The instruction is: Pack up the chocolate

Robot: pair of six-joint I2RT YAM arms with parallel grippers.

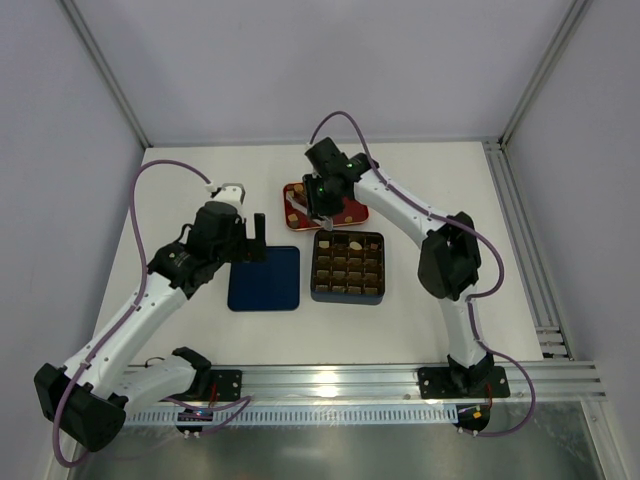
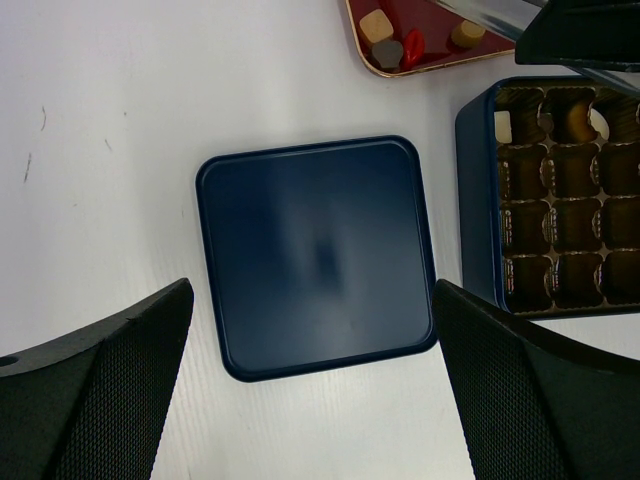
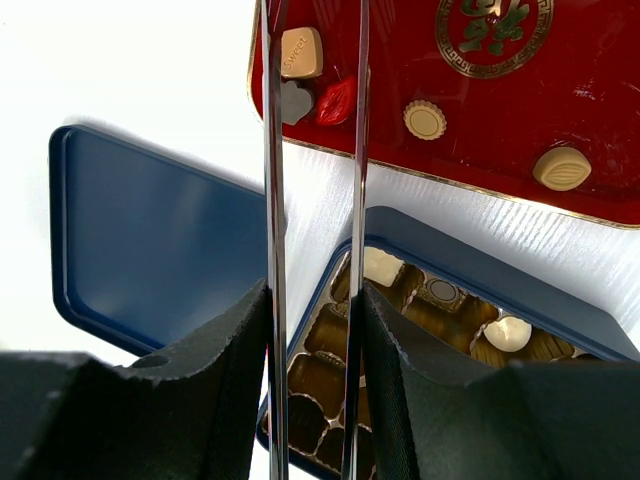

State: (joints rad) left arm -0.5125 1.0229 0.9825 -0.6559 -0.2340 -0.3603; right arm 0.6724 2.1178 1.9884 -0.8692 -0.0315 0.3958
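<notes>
The job is at the picking step: pieces go from the red tray [image 3: 600, 90] into the little cups of the box [image 2: 476, 200]. Most of the chocolate [image 3: 425, 120] that shows is on the tray. There are five pieces there: a tan square, a grey heart, a red one, a tan round one and a tan oval. Three pieces sit in the row of the box next to the tray, and the other cups that show look empty. The right end effector [image 3: 315, 300] is closed on a pair of long thin tweezers [image 3: 272, 200], which reach out over the tray. Their two blades stand apart. Their tips run out of the picture, so I cannot tell if they hold a piece. The left end effector [image 2: 312, 300] is spread wide, holds nothing and hangs over the blue lid [image 2: 315, 250], which lies flat on the white surface [image 2: 100, 150] beside the box. I think the next move is to pinch one piece gently, lift it, and set it in an empty cup.
</notes>
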